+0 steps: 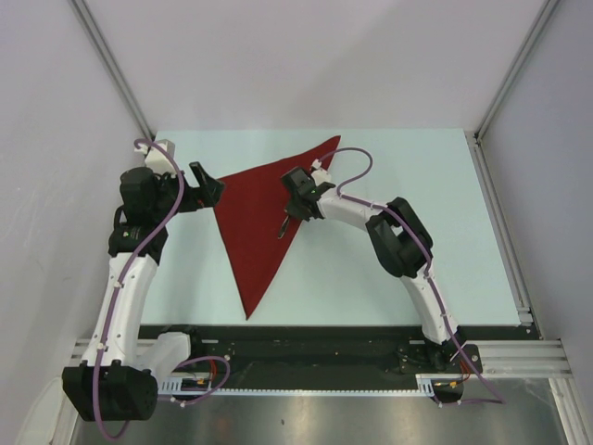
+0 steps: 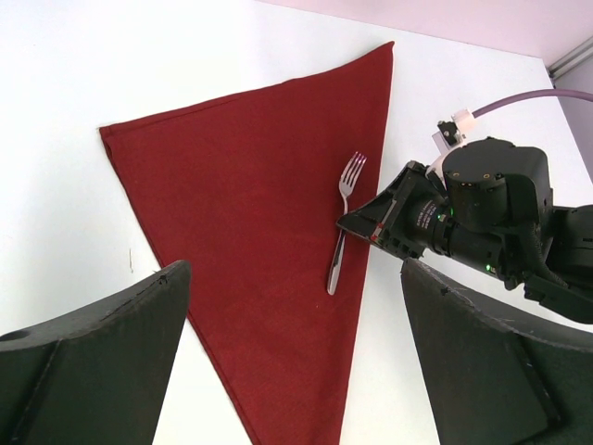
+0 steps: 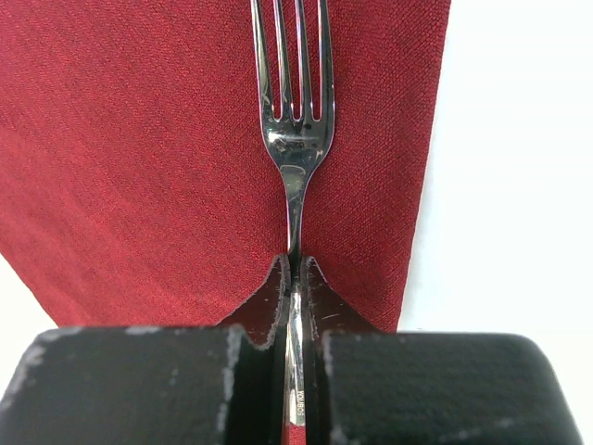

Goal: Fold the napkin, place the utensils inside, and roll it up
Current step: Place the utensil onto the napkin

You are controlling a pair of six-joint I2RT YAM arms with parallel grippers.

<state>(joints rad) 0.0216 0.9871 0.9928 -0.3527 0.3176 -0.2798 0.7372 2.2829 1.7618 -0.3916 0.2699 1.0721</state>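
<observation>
In right gripper (image 3: 293, 273), clamped tight: fork (image 3: 295, 153) handle, tines ahead over napkin (image 3: 139, 158). We judge fork stiff, light, slick; napkin limp, best taken at corner. Left gripper (image 1: 209, 187) spread, empty.

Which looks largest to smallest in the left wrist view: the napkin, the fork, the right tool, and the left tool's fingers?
1. napkin
2. right tool
3. fork, pinched at its handle by that tool
Unranked: the left tool's fingers fill the bottom corners only because they sit right at the camera.
</observation>
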